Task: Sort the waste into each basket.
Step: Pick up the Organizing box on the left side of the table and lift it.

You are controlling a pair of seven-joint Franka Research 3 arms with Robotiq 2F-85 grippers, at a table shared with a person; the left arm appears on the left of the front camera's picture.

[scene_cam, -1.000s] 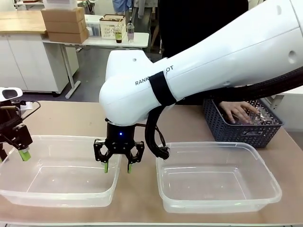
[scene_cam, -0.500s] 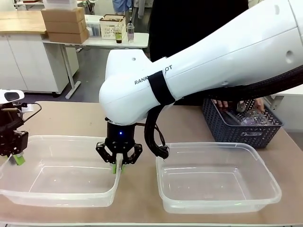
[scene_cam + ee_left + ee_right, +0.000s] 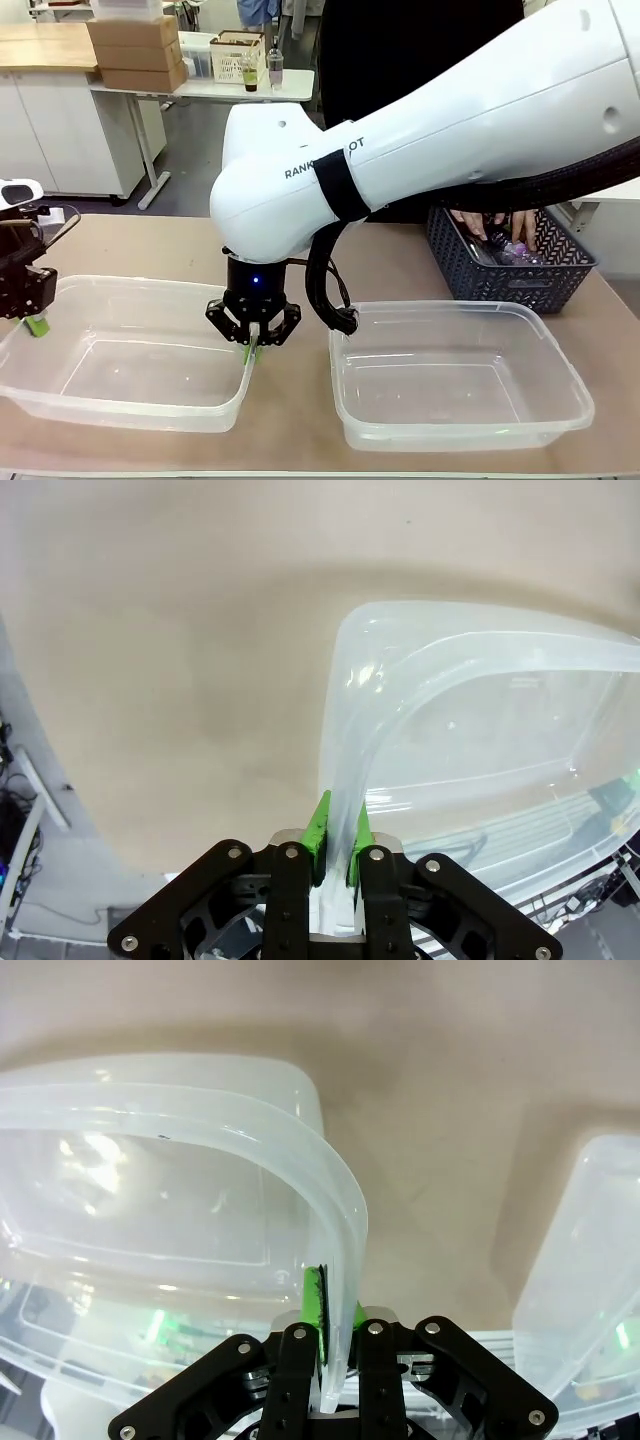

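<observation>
Two clear baskets were counted on the tabletop [image 3: 150, 250]: the left basket [image 3: 150, 420] and the right basket [image 3: 460, 438]. One dark lattice basket [image 3: 510, 285] was tallied. Two end effectors were logged, the left end effector [image 3: 36, 323] and the right end effector [image 3: 253, 346]. Two hands were spotted, one hand [image 3: 468, 219] and the other hand [image 3: 525, 228]. The waste pieces [image 3: 514, 250] could not be counted.

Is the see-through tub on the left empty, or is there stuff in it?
Empty. The left tub has a bare see-through bottom, with no cans or bottles inside.
</observation>
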